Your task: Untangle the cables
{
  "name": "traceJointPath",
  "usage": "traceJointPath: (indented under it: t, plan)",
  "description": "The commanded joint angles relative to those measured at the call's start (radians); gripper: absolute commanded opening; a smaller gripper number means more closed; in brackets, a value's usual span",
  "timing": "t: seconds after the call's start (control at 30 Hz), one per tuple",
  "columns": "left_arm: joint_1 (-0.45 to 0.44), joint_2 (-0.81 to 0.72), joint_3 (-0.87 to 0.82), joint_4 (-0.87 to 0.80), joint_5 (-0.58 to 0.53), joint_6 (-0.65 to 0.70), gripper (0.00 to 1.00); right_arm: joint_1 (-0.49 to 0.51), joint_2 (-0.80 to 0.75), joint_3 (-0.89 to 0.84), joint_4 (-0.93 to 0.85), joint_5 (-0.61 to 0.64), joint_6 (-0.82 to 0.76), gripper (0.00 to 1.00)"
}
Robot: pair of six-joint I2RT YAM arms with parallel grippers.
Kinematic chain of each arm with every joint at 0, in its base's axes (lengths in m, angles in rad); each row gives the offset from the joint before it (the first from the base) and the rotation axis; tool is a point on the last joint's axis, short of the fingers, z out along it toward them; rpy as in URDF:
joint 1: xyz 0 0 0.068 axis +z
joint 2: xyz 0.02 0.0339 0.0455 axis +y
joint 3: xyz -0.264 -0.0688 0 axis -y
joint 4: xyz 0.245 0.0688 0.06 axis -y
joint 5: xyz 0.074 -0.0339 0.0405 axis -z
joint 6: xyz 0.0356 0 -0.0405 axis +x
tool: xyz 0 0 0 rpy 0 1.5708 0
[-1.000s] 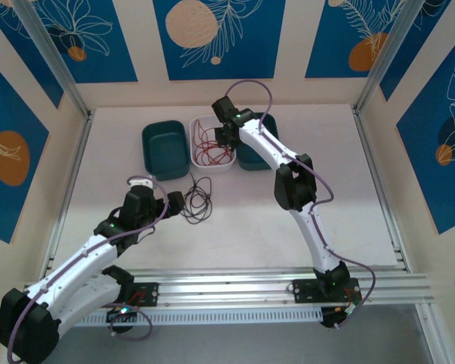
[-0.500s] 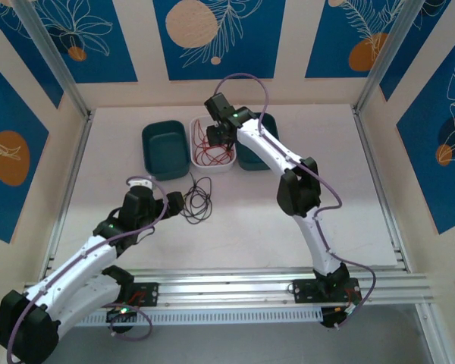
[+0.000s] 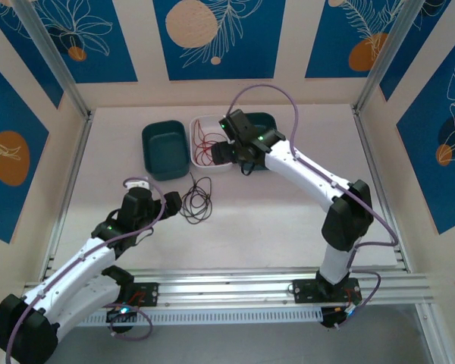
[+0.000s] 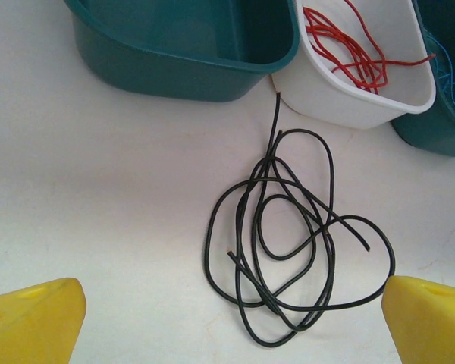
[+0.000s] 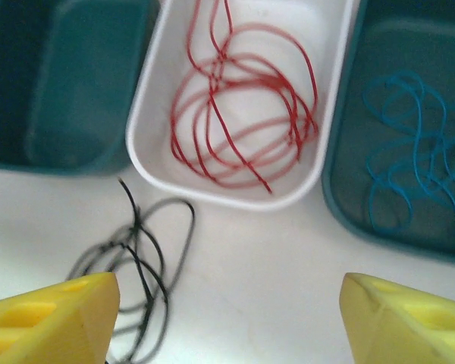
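Left fingers (image 4: 32, 320), right fingers (image 5: 49, 318) wide, empty. One red cable (image 5: 220, 76), one black cable (image 4: 277, 182), one teal cable (image 5: 413, 144).

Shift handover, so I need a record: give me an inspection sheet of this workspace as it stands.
surface: white table
job's things: black cable loosely tangled on the table; red cable in the white bin; teal cable in the right teal bin; left teal bin holds no cable
clutter: nothing seen
grippers: left jaws open over the black cable; right jaws open above the bins
cables: lavender leads along both arms
surroundings: blue patterned wall panels; aluminium rail at the near edge
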Motion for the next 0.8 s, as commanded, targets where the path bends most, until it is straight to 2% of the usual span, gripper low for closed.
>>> traceJointPath:
  t: [0.0,0.17,0.3,0.53,0.77]
  plan:
    - [0.012,-0.005,-0.017,-0.004,-0.028,-0.02,1.0,0.016,-0.07,-0.108,0.017,-0.059,0.095,0.8]
    - [0.011,0.006,-0.024,0.004,-0.057,-0.041,1.0,0.061,-0.101,-0.247,0.035,-0.144,0.186,0.81]
    - [0.011,0.025,-0.018,0.003,-0.061,-0.05,1.0,0.104,-0.063,-0.292,0.058,-0.211,0.228,0.77]
    - [0.011,0.082,-0.026,0.026,-0.03,-0.085,1.0,0.134,0.049,-0.245,0.079,-0.288,0.229,0.72]
    - [0.011,0.111,-0.028,0.06,0.006,-0.068,1.0,0.131,0.16,-0.165,0.068,-0.323,0.221,0.57]
